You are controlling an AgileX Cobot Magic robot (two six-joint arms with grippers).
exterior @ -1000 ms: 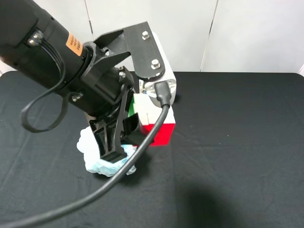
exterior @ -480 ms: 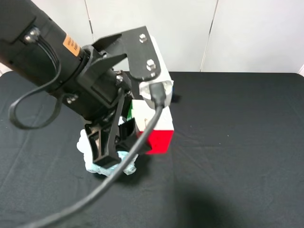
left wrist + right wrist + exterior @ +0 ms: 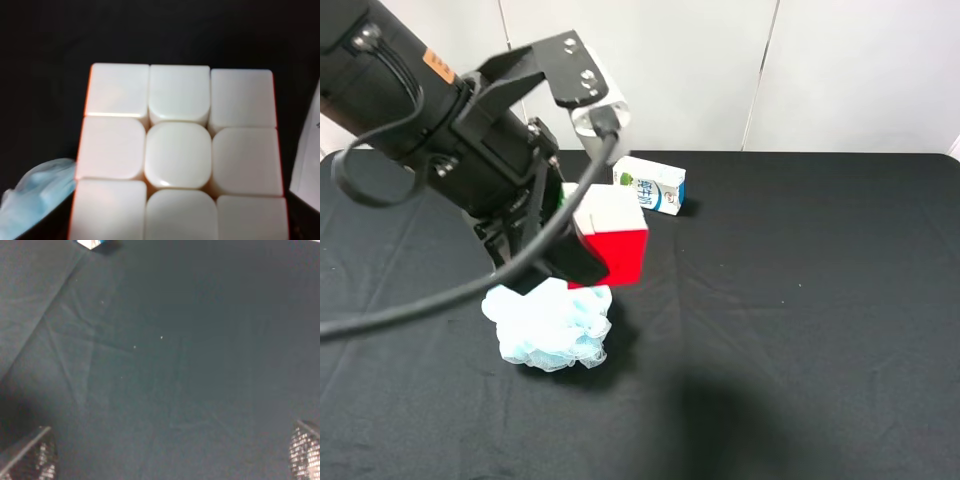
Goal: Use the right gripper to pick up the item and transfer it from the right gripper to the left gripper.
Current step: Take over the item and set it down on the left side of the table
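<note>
The cube (image 3: 612, 238), with a red side and a white top, hangs above the black table in my left gripper (image 3: 588, 250), which is shut on it. The bulky left arm with the orange sticker reaches in from the upper left. In the left wrist view the cube's white face (image 3: 177, 155) fills most of the picture. My right gripper (image 3: 167, 450) is open and empty over bare black cloth. Only its two fingertips (image 3: 30, 455) show, far apart. The right arm is out of the exterior high view.
A pale-blue mesh sponge (image 3: 548, 325) lies on the black tablecloth (image 3: 800, 300) just below the held cube. A white-blue milk carton (image 3: 651, 185) lies behind it near the table's back edge. A white wall stands behind the table.
My left arm has moved slightly to the left with the cube. This has uncovered the milk carton and most of the sponge.
</note>
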